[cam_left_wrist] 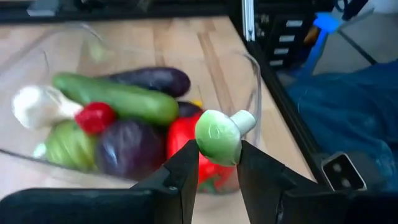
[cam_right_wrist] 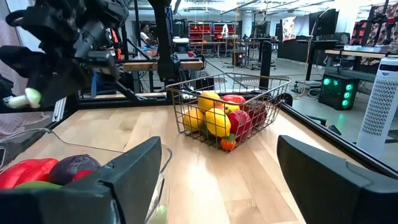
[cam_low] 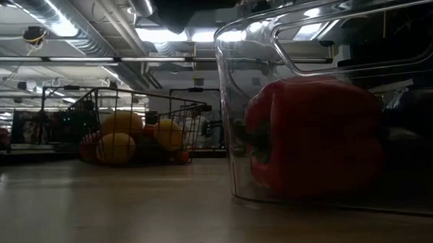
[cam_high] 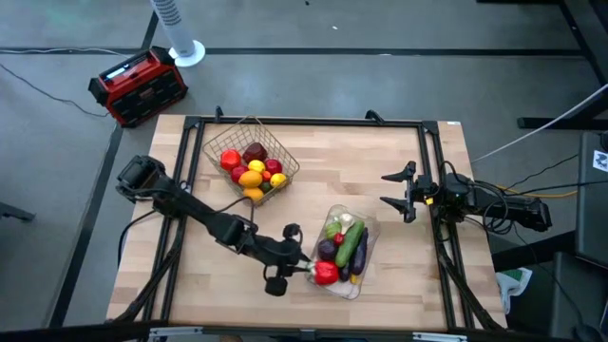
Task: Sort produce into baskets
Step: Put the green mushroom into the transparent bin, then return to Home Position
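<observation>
Grey floor (cam_high: 399,85) around a pale wooden counter (cam_high: 351,161); red-and-black box (cam_high: 139,86) and white fan (cam_high: 177,33) alongside. Overhead, bright strip lights (cam_low: 61,27) among ceiling pipes (cam_low: 98,43).

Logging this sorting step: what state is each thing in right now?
Left gripper: shut on a green mushroom, above the tray's near end.
Right gripper: open, empty, waiting at the table's right edge.
Clear tray: upright, holding vegetables.
Wire basket: upright, holding fruit.
Red pepper: lying in the tray.
</observation>
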### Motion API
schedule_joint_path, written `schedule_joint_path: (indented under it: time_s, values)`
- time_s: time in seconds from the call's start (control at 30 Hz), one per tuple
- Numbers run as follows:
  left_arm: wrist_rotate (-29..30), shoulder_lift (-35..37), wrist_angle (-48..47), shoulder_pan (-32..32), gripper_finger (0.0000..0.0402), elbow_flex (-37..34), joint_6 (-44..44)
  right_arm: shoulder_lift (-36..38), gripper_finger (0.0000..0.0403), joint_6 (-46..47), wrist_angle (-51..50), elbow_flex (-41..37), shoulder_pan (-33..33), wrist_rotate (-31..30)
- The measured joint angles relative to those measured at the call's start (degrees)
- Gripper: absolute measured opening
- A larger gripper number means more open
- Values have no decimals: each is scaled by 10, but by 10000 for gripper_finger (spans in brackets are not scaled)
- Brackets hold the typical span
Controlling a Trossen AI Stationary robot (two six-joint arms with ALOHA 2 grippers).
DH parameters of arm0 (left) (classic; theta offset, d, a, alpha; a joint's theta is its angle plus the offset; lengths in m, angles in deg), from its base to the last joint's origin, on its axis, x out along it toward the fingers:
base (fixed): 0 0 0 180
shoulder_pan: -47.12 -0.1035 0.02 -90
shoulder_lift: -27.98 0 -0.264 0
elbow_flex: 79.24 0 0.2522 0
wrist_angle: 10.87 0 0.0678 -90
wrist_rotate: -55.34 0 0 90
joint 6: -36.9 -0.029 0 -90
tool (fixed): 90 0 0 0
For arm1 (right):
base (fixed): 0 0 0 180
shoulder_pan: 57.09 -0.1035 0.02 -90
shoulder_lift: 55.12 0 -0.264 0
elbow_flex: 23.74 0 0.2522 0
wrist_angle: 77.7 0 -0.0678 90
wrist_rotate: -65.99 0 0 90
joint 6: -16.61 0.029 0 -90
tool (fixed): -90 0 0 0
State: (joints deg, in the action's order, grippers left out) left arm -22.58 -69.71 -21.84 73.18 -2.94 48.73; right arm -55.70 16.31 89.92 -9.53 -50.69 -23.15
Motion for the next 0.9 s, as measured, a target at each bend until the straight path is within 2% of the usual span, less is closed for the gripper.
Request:
schedule_joint_path:
  time_s: [0.4,0.5,0.73,0.9]
  values:
    - [-5,-61,84,-10,111,0,-15,0,317,0,0,0,0,0]
    - [-5,-63,98,-12,138,0,-15,0,317,0,0,0,0,0]
    - [-53,-63,99,-27,224,0,-26,0,317,0,0,0,0,0]
    - [-73,-31,51,-48,240,0,-32,0,317,0,0,0,0,0]
